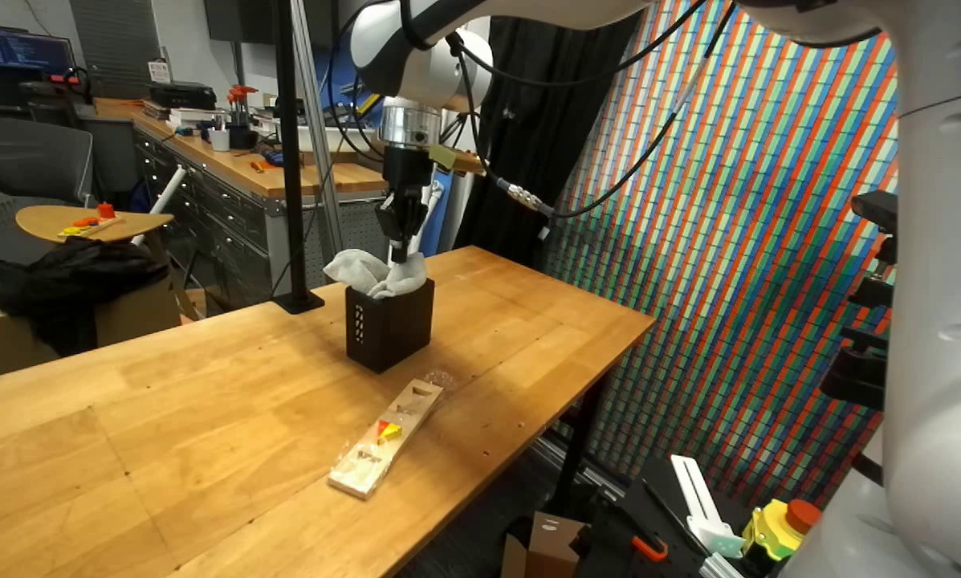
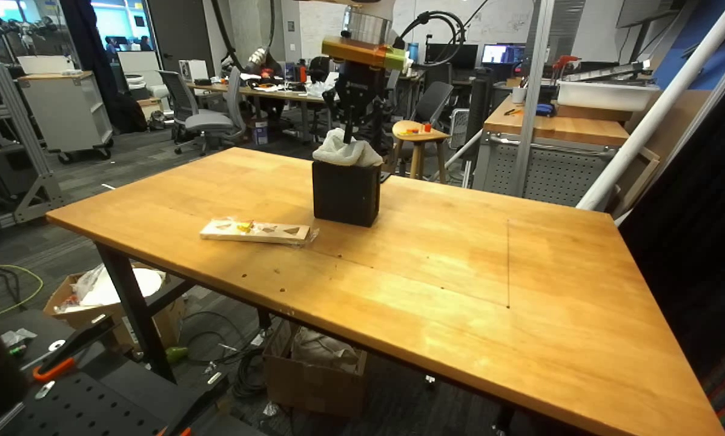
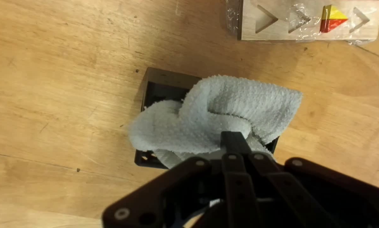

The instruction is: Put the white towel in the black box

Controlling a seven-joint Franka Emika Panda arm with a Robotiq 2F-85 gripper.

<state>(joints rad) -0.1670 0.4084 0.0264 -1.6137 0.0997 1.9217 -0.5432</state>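
The white towel [image 3: 189,133] sits bunched in the mouth of the black box [image 1: 404,329]; its lower part is hidden by the walls, and a good deal of it stands above the rim. In the wrist view it spills past the rim, and one corner of the dark inside shows. The hand [image 1: 401,255] points down right over the box, its fingers [image 3: 233,142] drawn close together, the tips at the cloth. Whether a fold is pinched between them I cannot tell.

In both exterior views the box stands upright on the far part of the surface [image 1: 231,401]. Near it, but apart, a wooden board [image 2: 256,233] lies flat, wrapped in clear plastic [image 3: 232,17]. A red and yellow triangle [image 3: 332,19] fills one cutout. In an exterior view a black pole [image 1: 291,177] rises at the far edge, left of the box; farther left is a stool [image 1: 139,226] bearing coloured pieces [image 1: 87,222].
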